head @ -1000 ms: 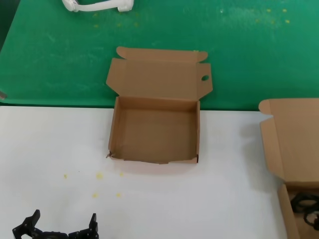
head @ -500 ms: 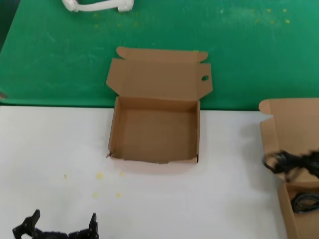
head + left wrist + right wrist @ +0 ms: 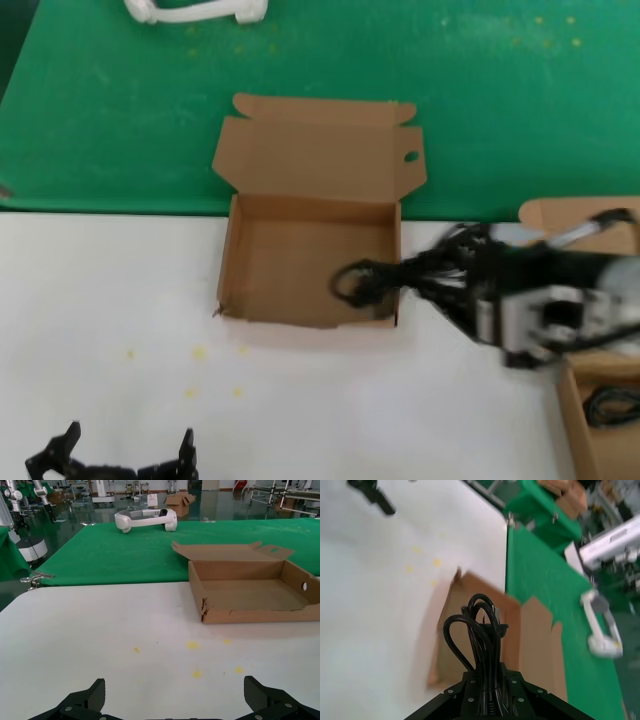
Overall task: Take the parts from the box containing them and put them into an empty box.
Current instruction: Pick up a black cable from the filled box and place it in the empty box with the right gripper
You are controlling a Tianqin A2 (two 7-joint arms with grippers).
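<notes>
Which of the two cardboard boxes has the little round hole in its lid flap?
The empty box mid-table, beside the green mat; its hole is on the right flap. The box at the table's right edge shows none, and the right pincer carries cables from it.

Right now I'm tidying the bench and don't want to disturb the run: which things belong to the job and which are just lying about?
Part of the job:
- cable bundle, held in the right claw
- empty box with the holed lid flap
- source box, with a cable left inside

Just lying about:
- white headset on the green cloth
- left claw, open and parked near the table's front edge
</notes>
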